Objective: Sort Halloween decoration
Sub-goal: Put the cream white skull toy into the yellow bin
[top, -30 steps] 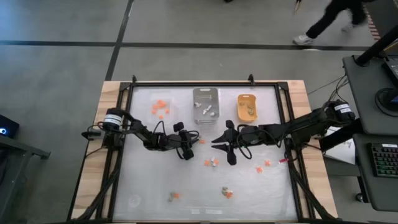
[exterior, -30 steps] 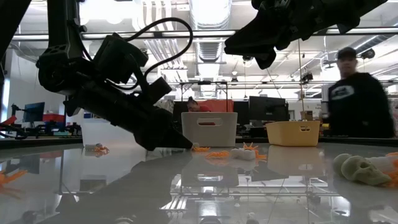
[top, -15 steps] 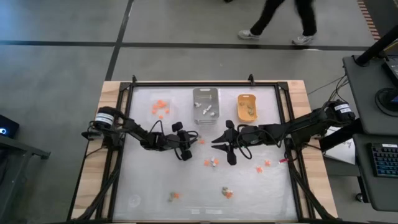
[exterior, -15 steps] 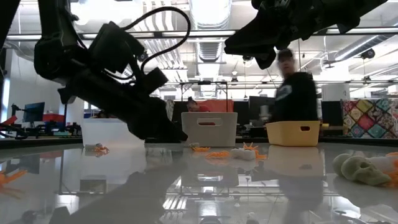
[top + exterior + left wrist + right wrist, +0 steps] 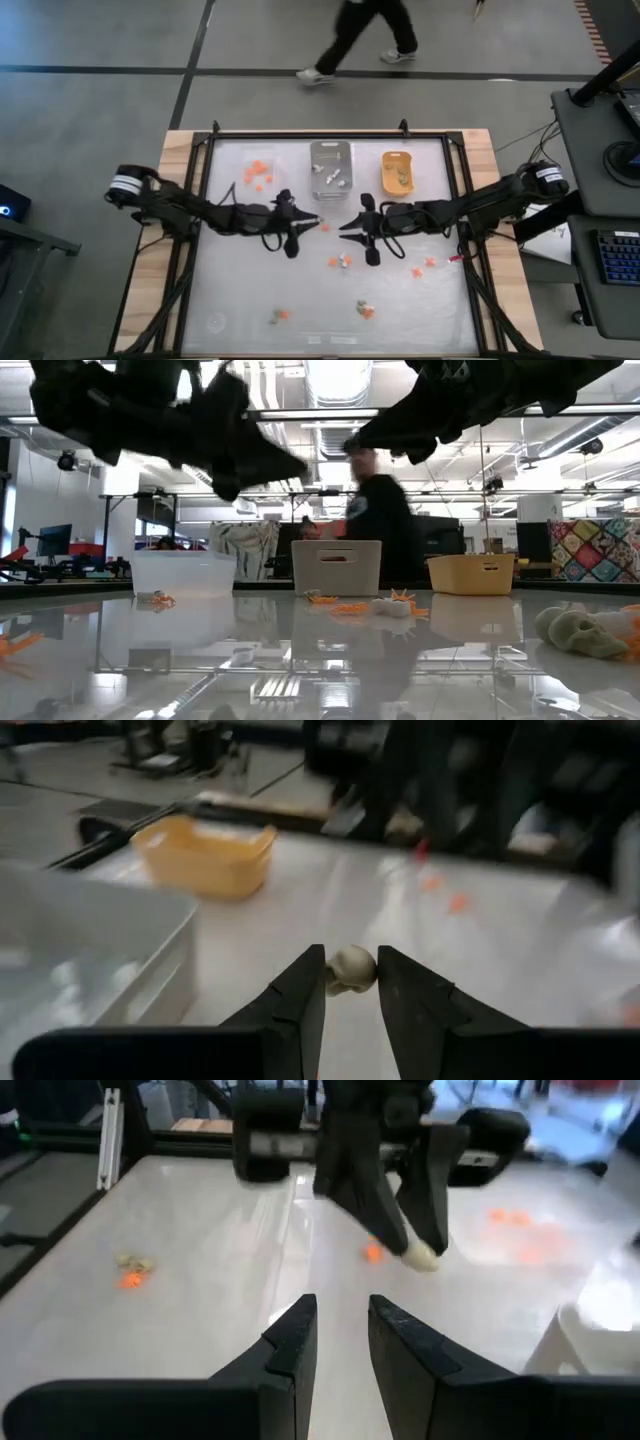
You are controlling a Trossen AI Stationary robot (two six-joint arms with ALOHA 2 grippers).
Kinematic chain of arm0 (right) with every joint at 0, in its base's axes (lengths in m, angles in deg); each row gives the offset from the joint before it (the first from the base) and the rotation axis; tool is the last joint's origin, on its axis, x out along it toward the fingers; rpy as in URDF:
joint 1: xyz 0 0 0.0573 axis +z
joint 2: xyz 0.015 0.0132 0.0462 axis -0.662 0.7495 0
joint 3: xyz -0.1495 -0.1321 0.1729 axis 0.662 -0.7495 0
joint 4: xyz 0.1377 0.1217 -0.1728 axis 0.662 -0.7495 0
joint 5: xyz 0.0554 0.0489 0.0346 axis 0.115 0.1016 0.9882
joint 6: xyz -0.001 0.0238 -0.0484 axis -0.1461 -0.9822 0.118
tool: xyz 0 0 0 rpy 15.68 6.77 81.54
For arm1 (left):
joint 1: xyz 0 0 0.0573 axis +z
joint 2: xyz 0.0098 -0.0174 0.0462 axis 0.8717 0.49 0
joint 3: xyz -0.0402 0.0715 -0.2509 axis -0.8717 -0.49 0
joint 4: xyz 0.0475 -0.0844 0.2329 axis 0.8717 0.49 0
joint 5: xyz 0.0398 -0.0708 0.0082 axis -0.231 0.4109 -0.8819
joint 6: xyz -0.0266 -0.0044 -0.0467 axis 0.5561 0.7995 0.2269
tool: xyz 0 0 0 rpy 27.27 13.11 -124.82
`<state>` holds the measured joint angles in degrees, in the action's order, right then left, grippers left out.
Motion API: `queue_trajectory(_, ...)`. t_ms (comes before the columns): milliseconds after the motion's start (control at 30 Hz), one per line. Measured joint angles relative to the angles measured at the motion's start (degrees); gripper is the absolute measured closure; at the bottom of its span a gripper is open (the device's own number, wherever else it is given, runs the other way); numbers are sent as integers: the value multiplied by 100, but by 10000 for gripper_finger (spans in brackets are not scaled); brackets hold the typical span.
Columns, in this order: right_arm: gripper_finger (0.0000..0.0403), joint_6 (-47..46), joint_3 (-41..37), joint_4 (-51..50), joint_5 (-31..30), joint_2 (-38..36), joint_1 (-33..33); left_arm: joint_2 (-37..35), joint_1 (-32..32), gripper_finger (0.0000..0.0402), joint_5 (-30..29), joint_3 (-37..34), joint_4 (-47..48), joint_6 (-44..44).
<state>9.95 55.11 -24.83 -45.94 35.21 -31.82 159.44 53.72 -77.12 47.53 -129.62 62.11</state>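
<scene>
Left gripper [image 5: 350,982]: raised above the white table [image 5: 240,290] near its centre, fingers clamped on a small pale rounded skull-like trinket [image 5: 352,967], held at the very tips and also visible from the right wrist view [image 5: 420,1257]. Right gripper [image 5: 340,1330]: hovering just to the three o'clock side of the left, nose to nose with it, fingers narrowly parted with nothing between them. Trays along the twelve o'clock edge: clear rectangular tray [image 5: 258,172] at eleven o'clock, holding bright orange pieces; grey rectangular tray [image 5: 331,166] at twelve, holding pale pieces; orange-yellow rectangular tray [image 5: 397,172] at one o'clock, holding tan pieces. Loose stock: small orange and pale trinkets scattered from centre towards six o'clock [image 5: 344,261], more at four o'clock [image 5: 422,267], one orange piece just beside the left gripper [image 5: 324,227]. Step in hand, as judged: passing the pale piece to the right gripper. Next move calls for the right gripper to close on the piece, then the left to release; the tip-only grip suggests a steady, unhurried handover.
</scene>
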Motion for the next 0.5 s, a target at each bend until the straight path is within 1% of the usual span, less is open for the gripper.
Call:
queue_trajectory(100,321,540,2,504,-4,94,1,-359,0,327,333,0,-12,476)
queue_trajectory(233,321,1386,5,960,-263,93,1,-707,0,326,480,0,-11,1199)
queue_trajectory(367,321,2253,169,1074,-338,92,-1,-865,-2,326,568,0,-83,1927)
queue_trajectory(500,321,2909,384,1071,-334,90,1,-879,-2,326,787,0,-435,2497)
